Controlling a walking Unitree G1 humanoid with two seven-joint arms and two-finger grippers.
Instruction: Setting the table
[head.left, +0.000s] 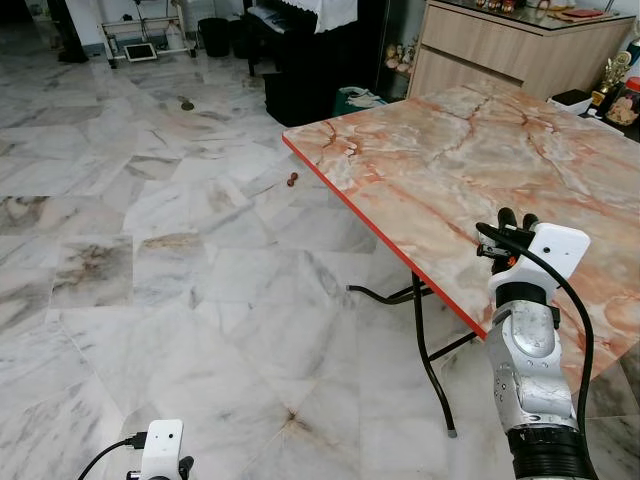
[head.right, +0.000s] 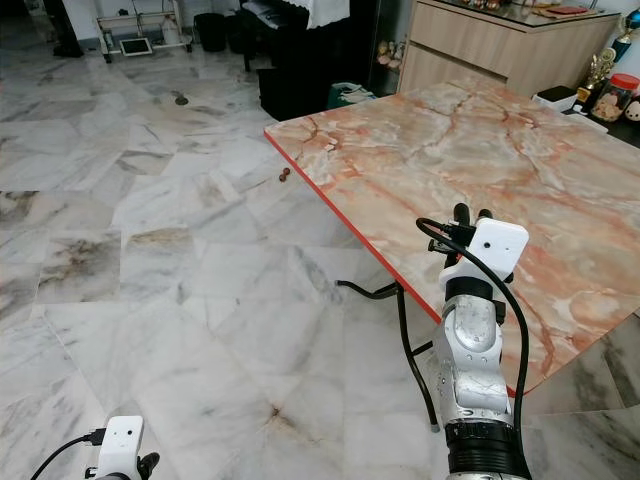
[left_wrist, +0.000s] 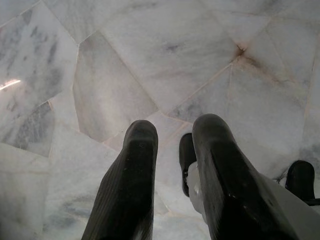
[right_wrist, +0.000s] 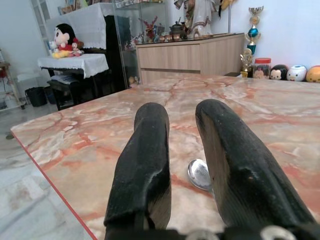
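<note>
Marble-patterned pink folding table (head.left: 440, 140) near-bare; right gripper (right_wrist: 182, 165) fingers parted, over silver metal spoon (right_wrist: 200, 174) near front edge. Left gripper (left_wrist: 172, 170) parted, idle. Setting barely begun.

There was one desk (head.left: 420, 140), one spoon (right_wrist: 200, 174) on it, and two end effectors: left (left_wrist: 175, 165), right (right_wrist: 182, 150).

Table: we found a pink-veined marble-pattern table (head.left: 440, 150) with a red edge.
On it: we noted a spoon (right_wrist: 200, 174) lying flat.
Floor: marble tiles (head.left: 150, 250).
</note>
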